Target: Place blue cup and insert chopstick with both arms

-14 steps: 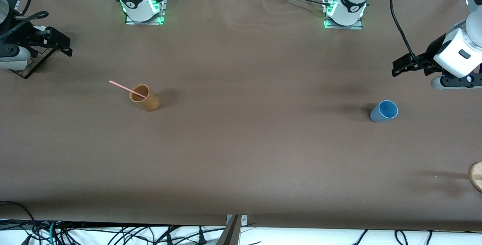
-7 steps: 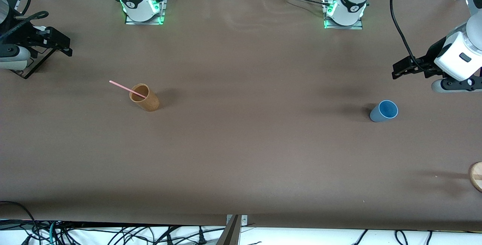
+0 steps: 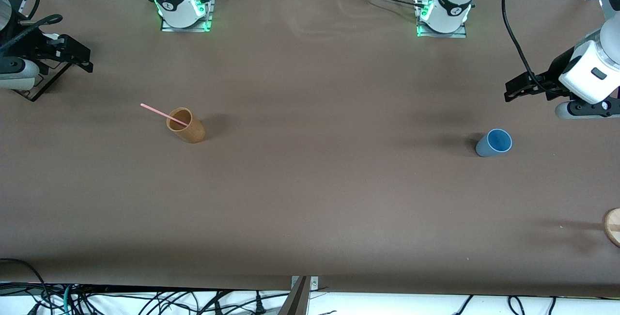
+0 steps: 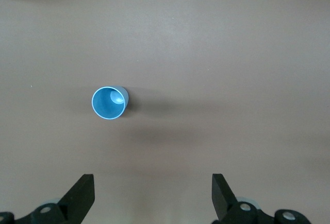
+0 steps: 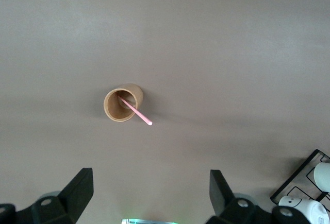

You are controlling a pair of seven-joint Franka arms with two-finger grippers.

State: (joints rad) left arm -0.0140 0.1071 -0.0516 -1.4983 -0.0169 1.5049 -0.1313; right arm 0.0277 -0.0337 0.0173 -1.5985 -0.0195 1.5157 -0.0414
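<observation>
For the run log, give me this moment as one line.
blue cup: upright, untouched | chopstick: in brown cup | left pincer: open, above blue cup | right pincer: open, above brown cup

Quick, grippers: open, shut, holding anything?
Left gripper: open, empty, high over the blue cup.
Right gripper: open, empty, high over the brown cup holding the chopstick.
</observation>
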